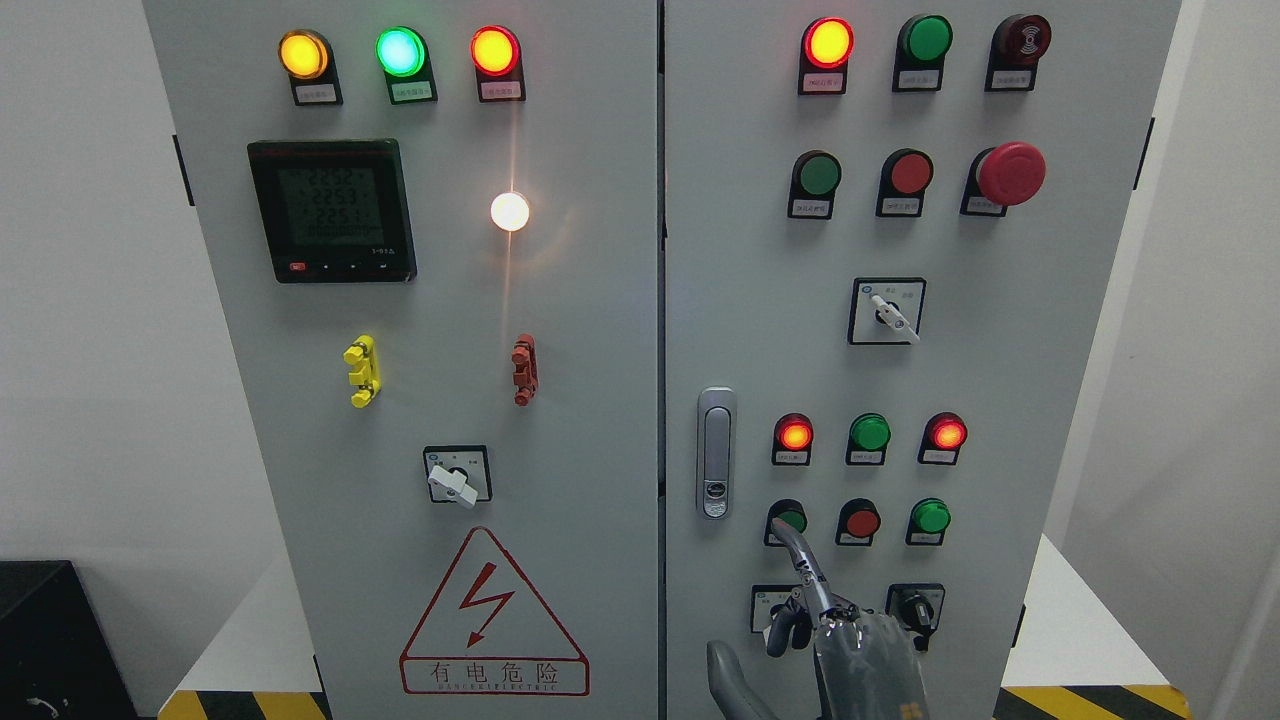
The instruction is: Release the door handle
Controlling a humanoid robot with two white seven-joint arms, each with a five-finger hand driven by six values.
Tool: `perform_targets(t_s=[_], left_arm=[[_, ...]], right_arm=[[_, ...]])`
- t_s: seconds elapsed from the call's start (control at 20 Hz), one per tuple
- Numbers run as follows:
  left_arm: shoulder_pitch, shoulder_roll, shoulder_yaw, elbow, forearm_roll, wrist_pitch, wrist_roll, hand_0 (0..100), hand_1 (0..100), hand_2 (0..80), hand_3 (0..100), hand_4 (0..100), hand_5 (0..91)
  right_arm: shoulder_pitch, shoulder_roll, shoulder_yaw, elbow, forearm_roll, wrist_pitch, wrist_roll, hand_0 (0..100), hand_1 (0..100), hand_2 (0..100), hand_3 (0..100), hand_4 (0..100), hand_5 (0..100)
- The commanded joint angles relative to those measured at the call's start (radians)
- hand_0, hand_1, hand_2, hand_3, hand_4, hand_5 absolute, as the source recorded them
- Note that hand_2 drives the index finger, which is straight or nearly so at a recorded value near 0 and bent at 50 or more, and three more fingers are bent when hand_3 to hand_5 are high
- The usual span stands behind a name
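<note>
The silver door handle (716, 453) stands upright on the left edge of the right cabinet door (1040, 400), lying flush in its recess. My right hand (762, 598) comes up from the bottom edge, below and to the right of the handle and apart from it. Its index finger (800, 565) points up toward a green button, the thumb (728, 678) is spread to the left, and another finger is loosely curled. It holds nothing. The left arm does not show.
Both grey cabinet doors are closed and meet at a seam (661, 400). Buttons, lamps and selector switches (884, 312) cover the right door around my hand. A red mushroom stop button (1010, 173) protrudes at upper right. A black box (50, 640) sits at lower left.
</note>
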Motion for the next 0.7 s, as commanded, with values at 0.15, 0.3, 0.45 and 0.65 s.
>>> perform_targets(t_s=[0.15,0.3,0.45,0.65], left_arm=[[-0.026,0.000,0.000,0.029,0.000,0.000,0.001,12,56,0.0,0,0,0.0],[-0.026,0.000,0.000,0.029,0.000,0.000,0.001,12,56,0.0,0,0,0.0],[-0.026,0.000,0.000,0.029,0.000,0.000,0.001,12,56,0.0,0,0,0.0],[-0.028,0.000,0.000,0.029,0.000,0.000,0.001,12,56,0.0,0,0,0.0]], right_arm=[[-0.025,-0.002,-0.002,0.071,0.257,-0.011,-0.012,33,25,3,100,100,100],[-0.026,0.001,-0.002,0.074,0.329,-0.003,-0.028,32,25,4,100,100,100],[-0.035,0.002,-0.001,0.089,0.353,0.000,-0.028,32,26,4,100,100,100],[-0.083,0.004,0.019,0.127,0.397,0.089,-0.029,32,26,4,100,100,100]])
